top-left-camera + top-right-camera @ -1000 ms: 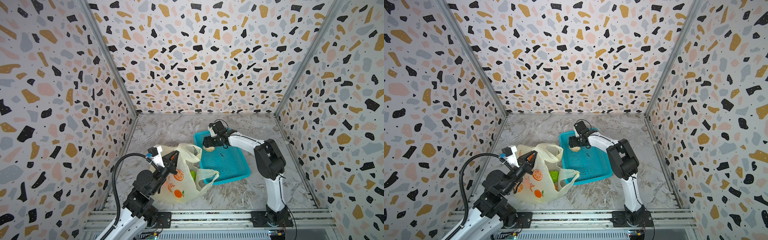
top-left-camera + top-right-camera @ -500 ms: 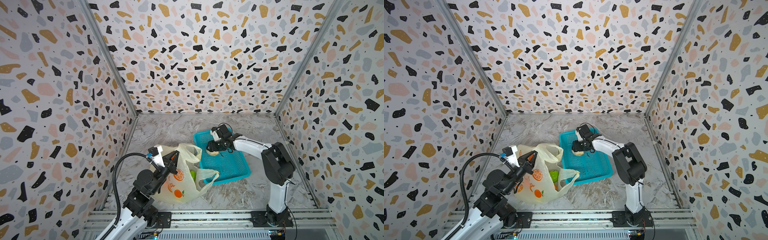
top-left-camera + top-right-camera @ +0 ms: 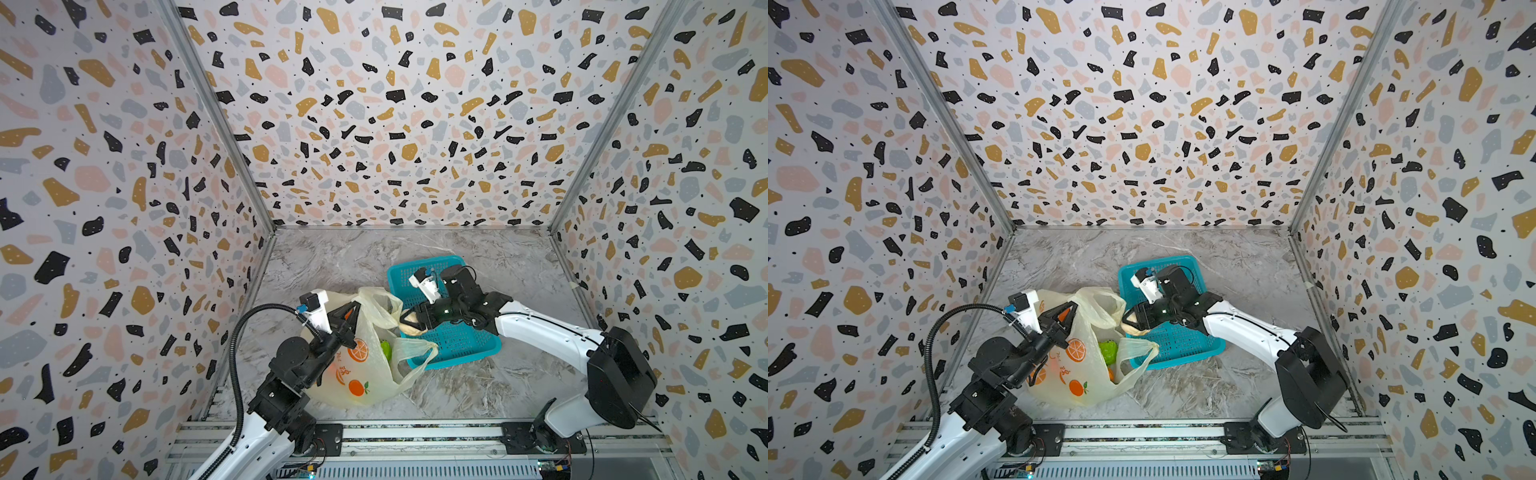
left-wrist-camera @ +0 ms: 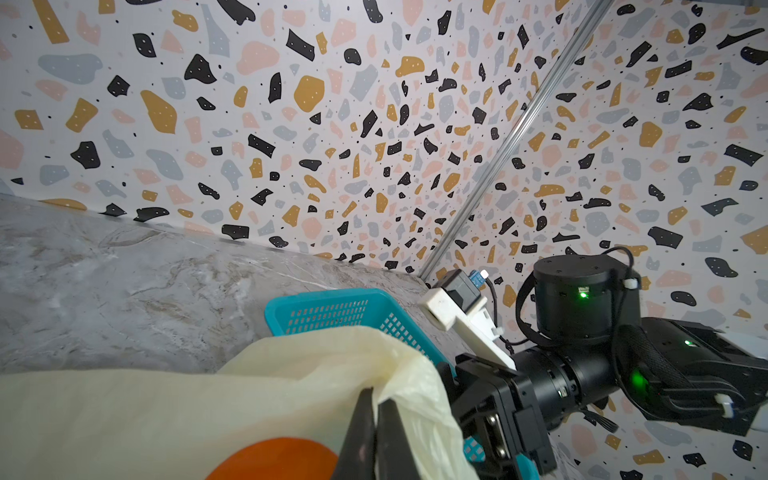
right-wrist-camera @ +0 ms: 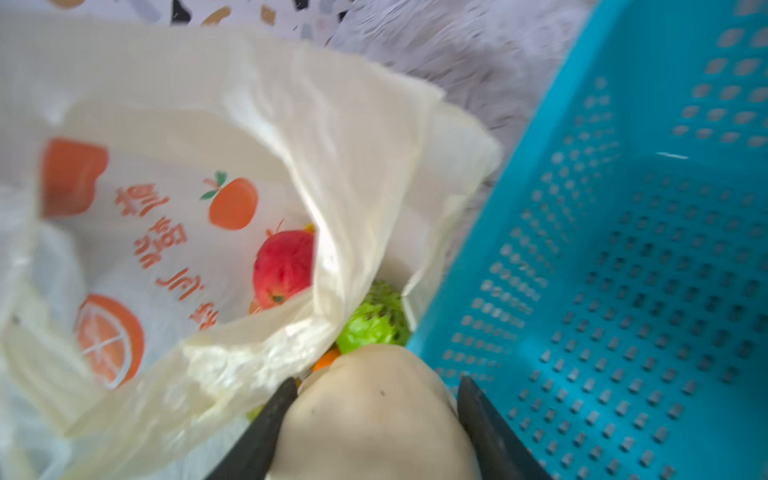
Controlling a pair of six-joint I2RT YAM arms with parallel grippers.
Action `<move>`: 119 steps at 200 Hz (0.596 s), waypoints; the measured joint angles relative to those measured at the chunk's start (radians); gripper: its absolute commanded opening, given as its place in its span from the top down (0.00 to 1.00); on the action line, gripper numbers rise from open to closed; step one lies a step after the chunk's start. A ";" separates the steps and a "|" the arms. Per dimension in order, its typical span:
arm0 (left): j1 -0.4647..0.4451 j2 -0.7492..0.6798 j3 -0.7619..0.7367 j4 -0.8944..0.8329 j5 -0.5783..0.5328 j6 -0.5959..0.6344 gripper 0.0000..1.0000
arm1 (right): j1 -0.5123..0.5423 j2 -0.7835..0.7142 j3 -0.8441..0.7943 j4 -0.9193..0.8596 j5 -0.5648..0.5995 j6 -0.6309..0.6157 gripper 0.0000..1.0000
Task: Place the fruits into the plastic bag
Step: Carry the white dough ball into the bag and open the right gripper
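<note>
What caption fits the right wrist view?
Right gripper holds a beige fruit by the open plastic bag and teal basket.

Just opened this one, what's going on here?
The left gripper is shut on the plastic bag at its rim, holding the mouth up and open. The right gripper grips a beige fruit over the left edge of the teal basket, right beside the bag's opening but not yet inside. A red fruit and a green knobbly fruit already lie in the bag.
</note>
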 measured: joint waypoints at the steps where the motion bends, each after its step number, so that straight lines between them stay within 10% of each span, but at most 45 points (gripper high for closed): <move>1: 0.000 0.000 0.000 0.000 0.000 0.000 1.00 | 0.003 0.001 0.000 0.000 -0.002 -0.001 0.52; 75: 0.000 -0.013 0.000 -0.001 0.005 -0.002 1.00 | 0.192 0.231 0.232 -0.046 -0.111 -0.119 0.46; 119: 0.000 -0.037 0.000 0.008 0.006 -0.005 1.00 | 0.283 0.360 0.385 -0.196 -0.162 -0.238 0.15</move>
